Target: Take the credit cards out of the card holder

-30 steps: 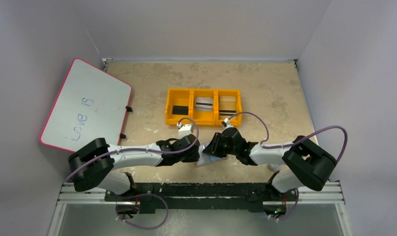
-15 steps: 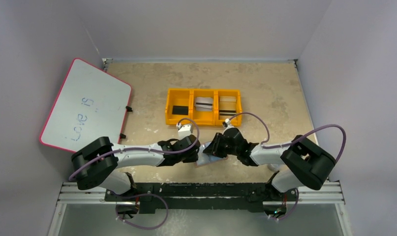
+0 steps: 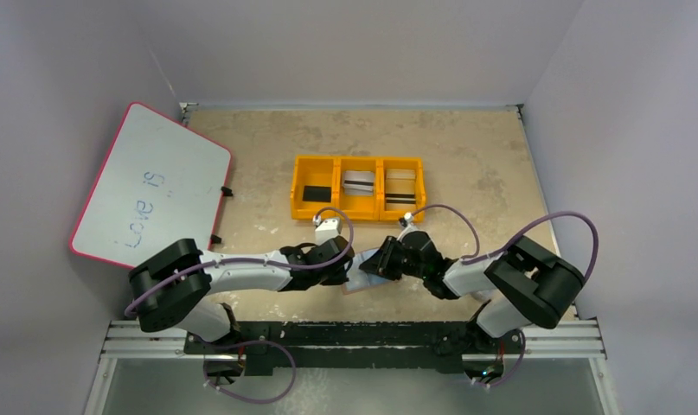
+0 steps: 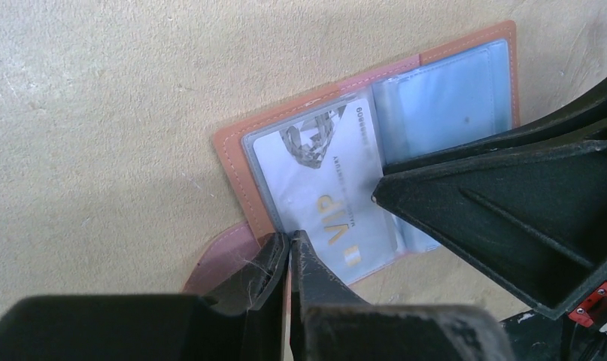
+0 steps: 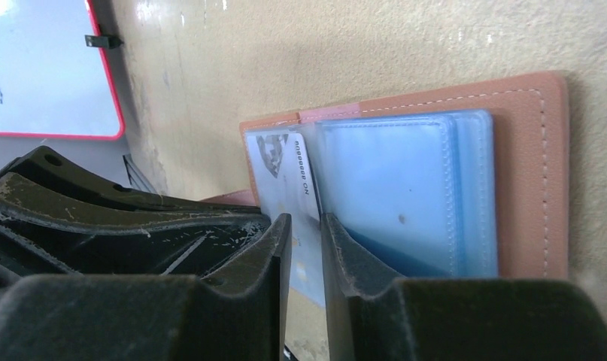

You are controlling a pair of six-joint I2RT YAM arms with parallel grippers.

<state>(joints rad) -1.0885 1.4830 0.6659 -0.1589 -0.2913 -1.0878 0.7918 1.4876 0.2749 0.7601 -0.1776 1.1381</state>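
Observation:
The tan leather card holder [image 3: 360, 279] lies open and flat on the table between my two grippers, its leather border [image 4: 232, 162] framing pale blue sleeves [image 5: 405, 188]. A white credit card [image 4: 323, 180] with gold "VIP" lettering sits in the left sleeve and also shows in the right wrist view [image 5: 285, 169]. My left gripper [image 4: 289, 239] is shut, pinching the holder's left leather edge beside the snap tab [image 4: 225, 259]. My right gripper [image 5: 305, 222] stands over the holder's middle with a narrow gap between its jaws. One right fingertip [image 4: 383, 197] rests at the card's right edge.
An orange three-compartment tray [image 3: 357, 159] holding dark and light cards stands behind the holder. A red-framed whiteboard [image 3: 150, 186] leans at the left wall. The table's front edge lies just in front of both wrists.
My left gripper has closed onto the holder's left edge. The right gripper's jaws have narrowed a little and it has shifted slightly toward the holder.

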